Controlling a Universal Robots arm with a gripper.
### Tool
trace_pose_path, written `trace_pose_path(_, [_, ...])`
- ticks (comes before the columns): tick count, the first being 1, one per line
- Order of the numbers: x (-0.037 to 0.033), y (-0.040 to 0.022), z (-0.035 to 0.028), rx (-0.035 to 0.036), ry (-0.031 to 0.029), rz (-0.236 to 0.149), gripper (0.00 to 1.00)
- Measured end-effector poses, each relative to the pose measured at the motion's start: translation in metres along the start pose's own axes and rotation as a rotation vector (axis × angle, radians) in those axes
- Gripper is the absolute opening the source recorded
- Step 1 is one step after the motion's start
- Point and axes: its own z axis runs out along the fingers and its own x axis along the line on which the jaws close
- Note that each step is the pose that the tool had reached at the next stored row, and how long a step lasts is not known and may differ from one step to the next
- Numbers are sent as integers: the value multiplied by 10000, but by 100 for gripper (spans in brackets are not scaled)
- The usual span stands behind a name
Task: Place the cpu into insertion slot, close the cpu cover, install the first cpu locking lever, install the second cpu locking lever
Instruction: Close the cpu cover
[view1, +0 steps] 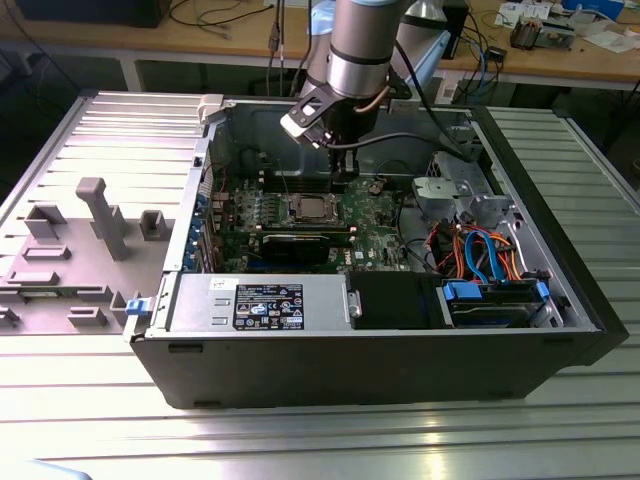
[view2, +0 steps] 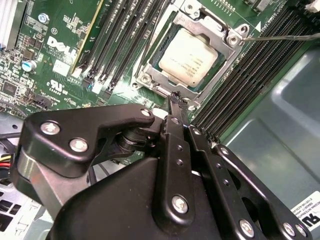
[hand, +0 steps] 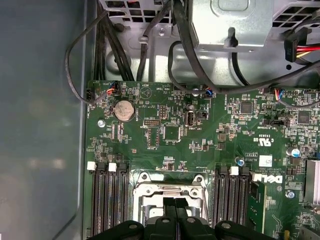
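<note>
The cpu (view2: 187, 56), a silver-grey square, lies in the insertion slot (view2: 148, 77) on the green board, also seen as the cpu (view1: 307, 209) in the exterior view. The cpu cover (view2: 226, 39) lies flat over it, framing the chip. A thin locking lever (view2: 285, 36) sticks out from one corner of the socket. My gripper (view2: 175, 101) is shut with nothing visible between the tips, which sit just off the socket's edge. In the first wrist view the gripper (hand: 175, 206) hangs over the socket frame (hand: 167, 189). In the exterior view the gripper (view1: 343, 178) is behind the socket.
Long black memory slots (view2: 125, 40) flank the socket on both sides. A power supply (view1: 255, 303) and drive cage with cables (view1: 480, 250) fill the case. The case wall (hand: 40, 125) is close beside the board. A coin battery (hand: 124, 110) sits on the board.
</note>
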Motion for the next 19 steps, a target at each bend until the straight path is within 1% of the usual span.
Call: trace_pose_path(19, [4, -87, 19, 0, 1, 0, 11])
